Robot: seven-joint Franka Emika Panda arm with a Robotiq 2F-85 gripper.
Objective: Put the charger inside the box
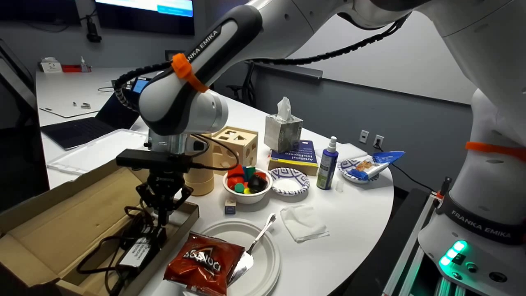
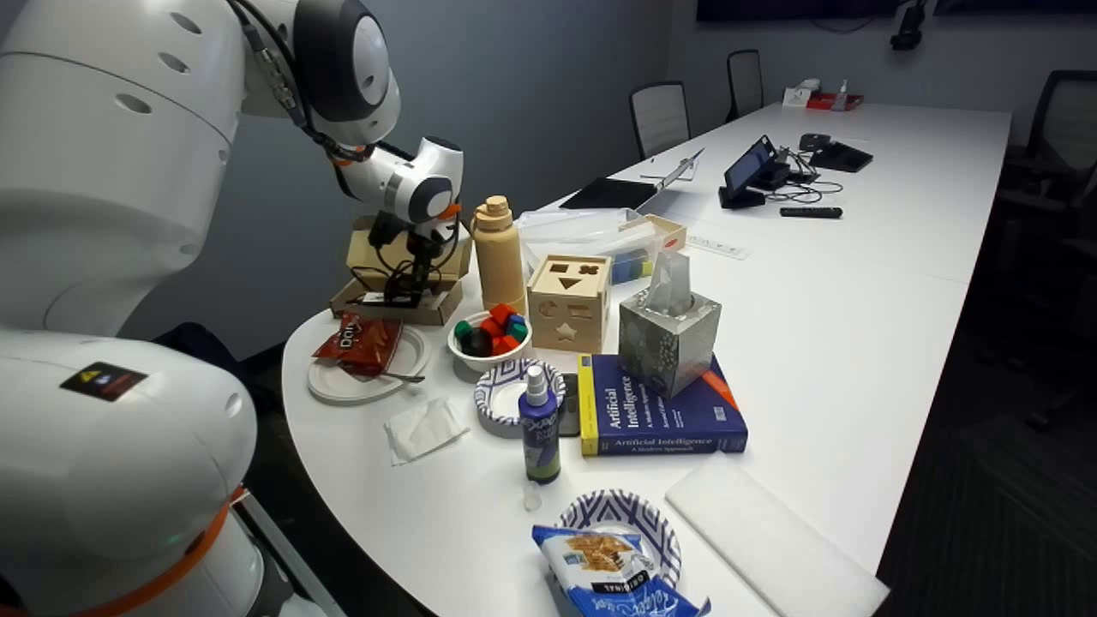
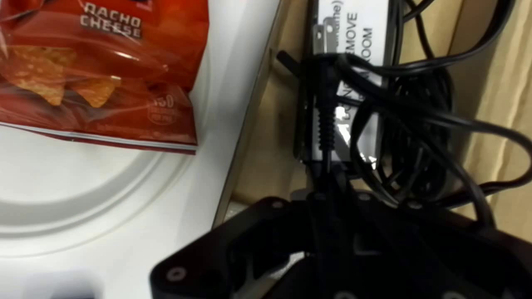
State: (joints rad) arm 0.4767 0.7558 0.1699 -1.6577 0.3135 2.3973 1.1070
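while the charger (image 1: 137, 251) sits inside the open box (image 1: 82, 205), the gripper (image 1: 163, 223) clenched on its cable (image 3: 326, 128), red chip bag (image 1: 207, 263) near

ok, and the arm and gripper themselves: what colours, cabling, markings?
The arm is white and rounded with black sections, orange straps and a ribbed black conduit. FRANKA EMIKA is lettered on the base, which has green lights; the forearm lettering is partly covered. The gripper is black and angular, topped by a silvery collar, a black bar-shaped module and a thin black cable.
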